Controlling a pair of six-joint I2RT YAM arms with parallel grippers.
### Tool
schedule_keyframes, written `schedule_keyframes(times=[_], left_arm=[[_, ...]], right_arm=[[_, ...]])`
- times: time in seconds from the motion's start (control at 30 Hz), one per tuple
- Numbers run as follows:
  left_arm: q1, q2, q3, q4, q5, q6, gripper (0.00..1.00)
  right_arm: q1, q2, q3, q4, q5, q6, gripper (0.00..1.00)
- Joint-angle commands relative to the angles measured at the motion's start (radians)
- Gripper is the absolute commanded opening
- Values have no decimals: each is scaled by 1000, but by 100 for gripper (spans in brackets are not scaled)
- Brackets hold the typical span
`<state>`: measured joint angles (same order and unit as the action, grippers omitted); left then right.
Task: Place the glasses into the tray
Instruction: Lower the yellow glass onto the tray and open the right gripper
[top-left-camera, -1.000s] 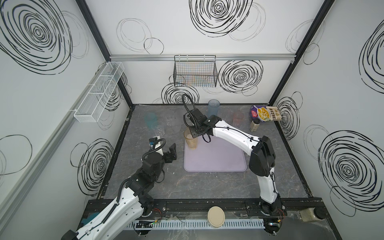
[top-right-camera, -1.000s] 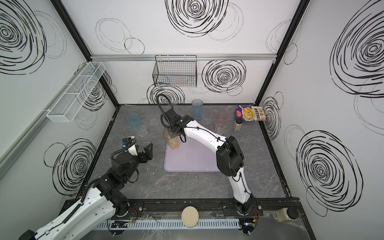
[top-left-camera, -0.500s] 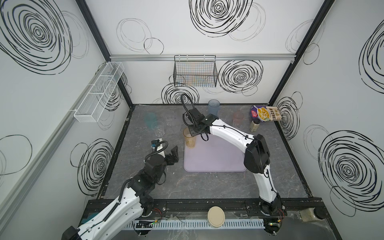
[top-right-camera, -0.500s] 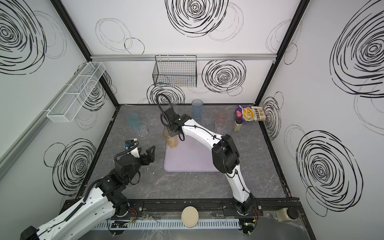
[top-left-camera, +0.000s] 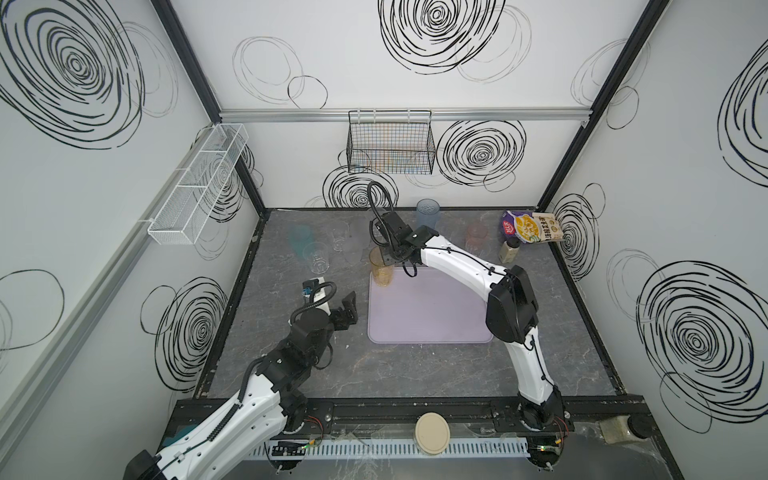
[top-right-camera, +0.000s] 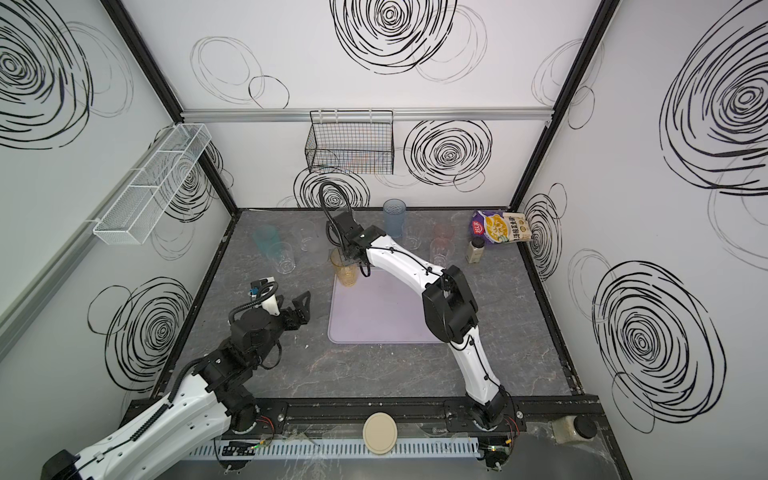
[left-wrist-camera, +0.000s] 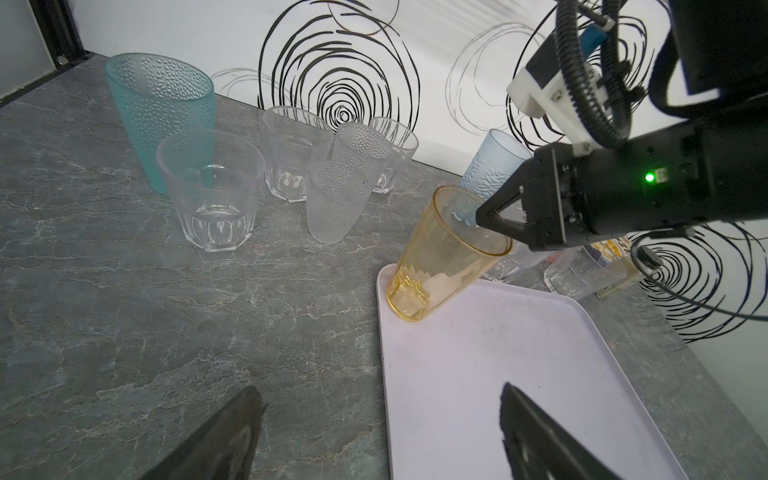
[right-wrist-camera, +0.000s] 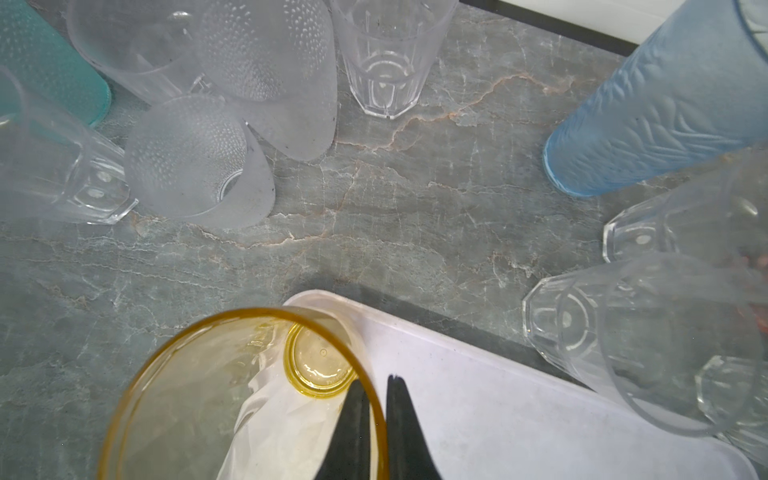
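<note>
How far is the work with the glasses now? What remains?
Done: nothing; the pale lilac tray has no released glass. In hand: the right hand is shut on the rim of the amber see-through tumbler, its base in a tray corner. Left: the teal tumbler, tall blue tumbler, pink tumbler, frosted tumblers and clear tumblers stand on the grey table. The left hand is open, empty.

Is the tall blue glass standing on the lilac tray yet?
No, the tall blue glass stands on the table, well behind the tray.
</note>
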<state>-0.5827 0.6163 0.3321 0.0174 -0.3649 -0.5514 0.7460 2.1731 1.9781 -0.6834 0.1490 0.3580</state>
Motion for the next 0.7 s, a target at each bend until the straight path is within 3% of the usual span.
schedule_keyframes(times=[0.0,0.07,0.4,0.67], left_arm=[[-7,-1,-14,50,-19,-15,92],[-8,-3,-16,50,-19,-15,92],[-16,13,4,48,-31,-9,92],[-26,27,89,-5,-69,79,94]], right_arm=[[-7,37,0,-10,3,17,0],[-7,32,-2,-8,-2,22,2],[-7,-10,38,-31,-46,39,40],[-16,-115,43,-70,-93,41,48]])
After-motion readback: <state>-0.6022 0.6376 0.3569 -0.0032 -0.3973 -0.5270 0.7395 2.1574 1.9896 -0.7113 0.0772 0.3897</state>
